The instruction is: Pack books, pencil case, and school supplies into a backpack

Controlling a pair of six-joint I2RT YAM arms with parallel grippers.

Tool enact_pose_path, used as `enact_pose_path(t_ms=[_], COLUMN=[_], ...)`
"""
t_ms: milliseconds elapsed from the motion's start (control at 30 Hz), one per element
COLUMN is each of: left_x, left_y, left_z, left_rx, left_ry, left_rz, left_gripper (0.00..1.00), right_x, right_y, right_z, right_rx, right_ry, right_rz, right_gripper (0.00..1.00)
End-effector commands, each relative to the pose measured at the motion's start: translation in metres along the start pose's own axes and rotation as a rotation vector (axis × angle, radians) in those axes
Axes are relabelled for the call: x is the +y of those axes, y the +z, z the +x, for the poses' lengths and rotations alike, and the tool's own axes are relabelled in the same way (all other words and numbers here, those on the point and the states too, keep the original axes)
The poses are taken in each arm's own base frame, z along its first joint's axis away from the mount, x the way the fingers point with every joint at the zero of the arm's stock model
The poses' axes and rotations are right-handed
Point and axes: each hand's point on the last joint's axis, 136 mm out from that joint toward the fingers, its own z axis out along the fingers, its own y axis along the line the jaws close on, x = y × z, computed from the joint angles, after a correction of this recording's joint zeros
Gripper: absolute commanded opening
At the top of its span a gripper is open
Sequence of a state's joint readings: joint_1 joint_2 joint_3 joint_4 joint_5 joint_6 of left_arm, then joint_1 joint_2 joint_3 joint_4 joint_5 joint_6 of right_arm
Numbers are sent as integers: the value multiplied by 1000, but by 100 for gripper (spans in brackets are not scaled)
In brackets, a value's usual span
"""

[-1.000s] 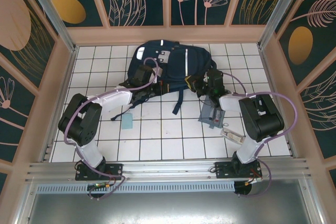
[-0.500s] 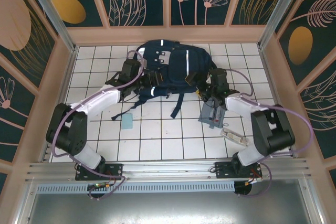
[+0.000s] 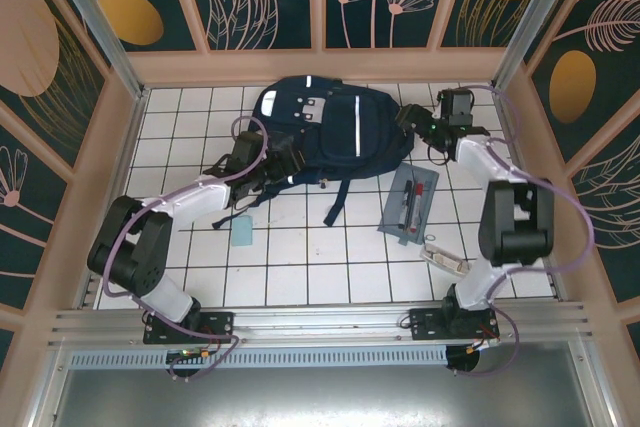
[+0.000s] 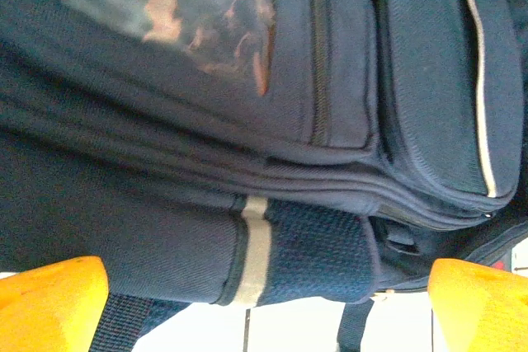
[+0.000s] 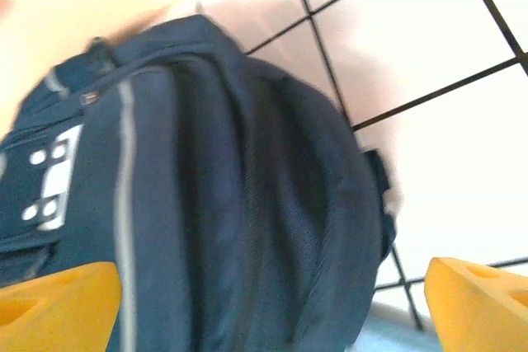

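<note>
The left gripper (image 3: 271,161) is wide open and holds nothing. In the left wrist view its two yellow fingers (image 4: 49,307) sit far apart in the bottom corners. The side of the navy-blue backpack (image 4: 206,105) is between them and just ahead. I cannot tell if they touch the cloth.

The right gripper (image 3: 414,124) is wide open and empty too, at the right side of the backpack. Its fingers (image 5: 58,302) are cut off by the picture edge, and that view is blurry.

The backpack lies flat on the white tiled worktop (image 3: 300,267), between the two grippers. The left arm (image 3: 200,192) hides part of its near left corner.

The grey-blue pencil case (image 3: 409,205), with pens (image 3: 405,199) showing, lies near the backpack's near right corner. A whitish oblong piece (image 3: 446,261) lies past the pencil case, farther from the backpack. A small light-blue flat piece (image 3: 241,234) lies off the backpack's near left corner.
</note>
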State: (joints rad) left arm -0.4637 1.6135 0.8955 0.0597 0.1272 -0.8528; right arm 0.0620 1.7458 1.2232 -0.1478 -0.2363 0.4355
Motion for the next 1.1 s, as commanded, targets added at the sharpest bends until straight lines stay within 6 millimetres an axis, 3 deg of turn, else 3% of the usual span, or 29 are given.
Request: enact_pose_path(t_ms=[0, 100, 133, 167, 233, 300, 433, 600, 633, 700, 767, 900, 1000, 1067], left_x=[3, 15, 16, 18, 26, 32, 33, 22, 17, 10, 8, 9, 12, 11], left_y=[13, 21, 24, 27, 36, 42, 54, 72, 78, 88, 95, 96, 89, 78], left_z=[0, -6, -11, -17, -28, -44, -84, -129, -135, -146, -159, -185, -203, -210], left_rx=[-19, -60, -74, -92, -119, -148, -206, -246, -242, -234, -248, -282, -288, -289], left_ry=[-86, -107, -116, -127, -144, -161, -161, -122, -110, -81, -41, 21, 71, 124], left_rz=[26, -7, -2, -3, -15, -26, -14, 14, 28, 31, 10, -37, -84, -129], left_gripper=[99, 99, 99, 99, 99, 99, 99, 99, 99, 99, 99, 99, 99, 99], right_x=[8, 19, 24, 27, 35, 49, 96, 135, 141, 154, 167, 172, 175, 174], right_y=[32, 52, 55, 56, 52, 41, 4, -30, -35, -43, -50, -57, -65, -71], right_z=[5, 16, 19, 21, 27, 37, 71, 145, 163, 190, 214, 217, 206, 192], right_rx=[85, 148, 159, 162, 165, 174, 176, 222, 239, 256, 272, 250, 214, 167], right_ry=[-73, -51, -53, -56, -60, -61, -95, -68, -52, -45, -101, -179, -208, -244], right_rz=[-56, -140, -153, -151, -162, -194, -244, -260, -270, -285, -257, -176, -177, -165], right_gripper=[90, 69, 54, 35, 11, 0, 0, 0, 5, 27, 41, 56, 64, 75])
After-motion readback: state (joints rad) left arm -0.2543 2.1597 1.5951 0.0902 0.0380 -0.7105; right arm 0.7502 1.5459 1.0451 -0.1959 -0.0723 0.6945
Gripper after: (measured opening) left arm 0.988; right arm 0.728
